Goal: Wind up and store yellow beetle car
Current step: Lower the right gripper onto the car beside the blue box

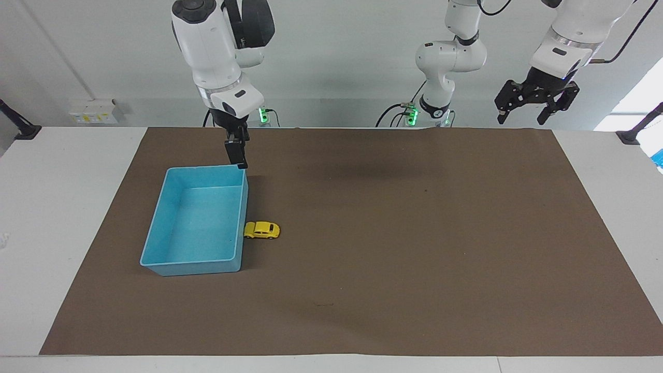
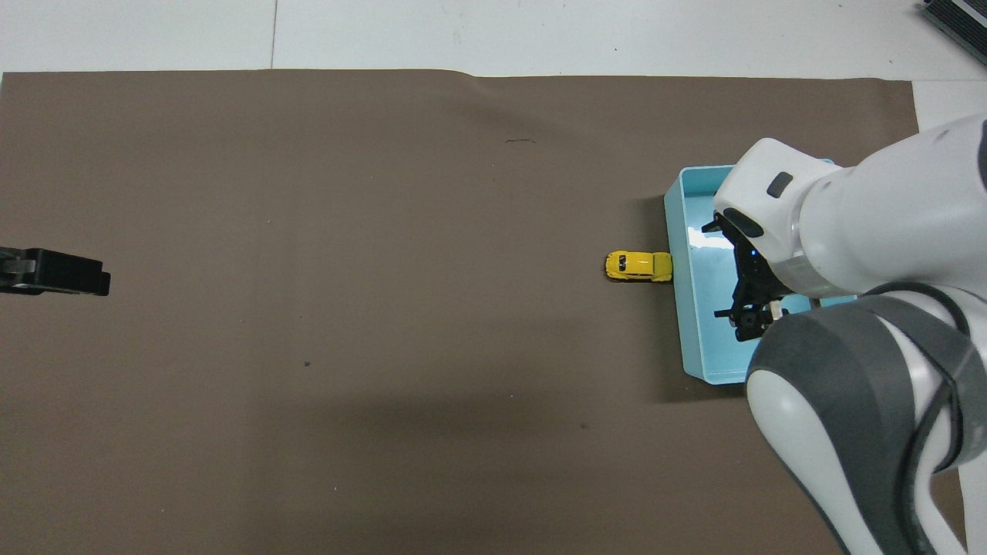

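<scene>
Black jaws of the right gripper (image 1: pixel 239 155) hang spread over the robots' end of the blue bin (image 1: pixel 155 243); the left gripper (image 1: pixel 533 106) waits raised, jaws spread. Farther out, the yellow beetle car (image 1: pixel 262 230) sits on the brown surface (image 1: pixel 414 233), touching the bin's wall.

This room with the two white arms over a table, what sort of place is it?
Probably a robotics lab or test bench. Two white robot arms hang a right gripper and a left gripper over a brown mat that holds only a blue bin and a yellow beetle car.
</scene>
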Robot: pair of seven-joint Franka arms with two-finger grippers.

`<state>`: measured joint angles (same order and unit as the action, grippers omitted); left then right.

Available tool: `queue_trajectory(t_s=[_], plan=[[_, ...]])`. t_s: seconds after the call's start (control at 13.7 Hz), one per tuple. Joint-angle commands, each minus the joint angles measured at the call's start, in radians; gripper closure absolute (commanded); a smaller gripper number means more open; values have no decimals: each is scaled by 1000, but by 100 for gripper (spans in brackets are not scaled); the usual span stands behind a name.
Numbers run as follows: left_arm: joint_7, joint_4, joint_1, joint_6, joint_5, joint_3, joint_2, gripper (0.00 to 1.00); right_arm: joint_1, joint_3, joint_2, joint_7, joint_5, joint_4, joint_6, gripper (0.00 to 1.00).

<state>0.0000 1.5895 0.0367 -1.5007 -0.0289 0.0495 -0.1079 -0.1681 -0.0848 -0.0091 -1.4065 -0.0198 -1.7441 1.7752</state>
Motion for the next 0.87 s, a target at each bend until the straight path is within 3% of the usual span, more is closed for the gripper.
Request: queue_trajectory(t_s=[0.0,0.36,0.8], plan=[[15,1,-8,19,-29,-7,-10,0,15,-4,-9,-31,6,-60,50,0],[12,6,-8,28,-23,-7,-15,0,15,-3,44,-32,9,-86,105,0],[14,7,-6,62,-20,-5,-9,0,18,-3,55,-32,15,-192,254,0]])
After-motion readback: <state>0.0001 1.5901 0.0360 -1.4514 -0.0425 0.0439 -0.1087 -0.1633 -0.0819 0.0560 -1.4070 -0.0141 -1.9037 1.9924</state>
